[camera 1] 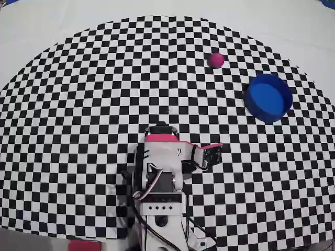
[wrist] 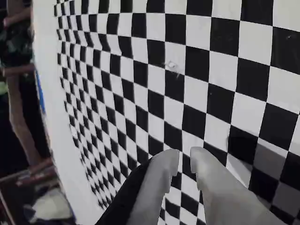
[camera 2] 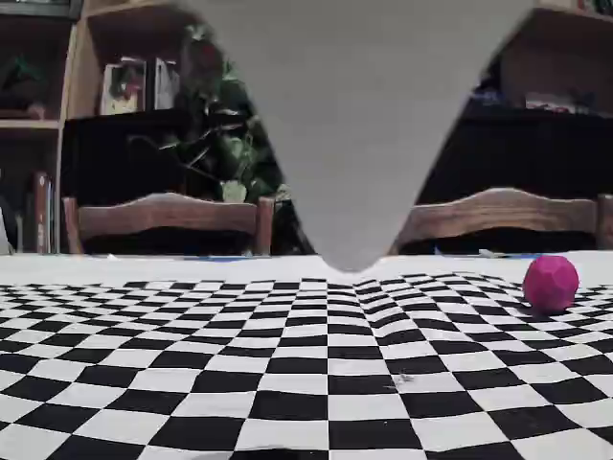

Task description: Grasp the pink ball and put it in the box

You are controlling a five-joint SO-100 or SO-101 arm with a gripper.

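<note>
claw nearly closed, holding nothing, above the checkered mat

No readable text anywhere: the books on the shelf in the fixed view may carry print, but it's too blurred to read.

Gripper over checkered cloth

The gripper enters from the bottom edge, its pale fingertips nearly together, above the black-and-white checkered cloth.

two wooden chairs before dark bookshelves and houseplant.
</note>
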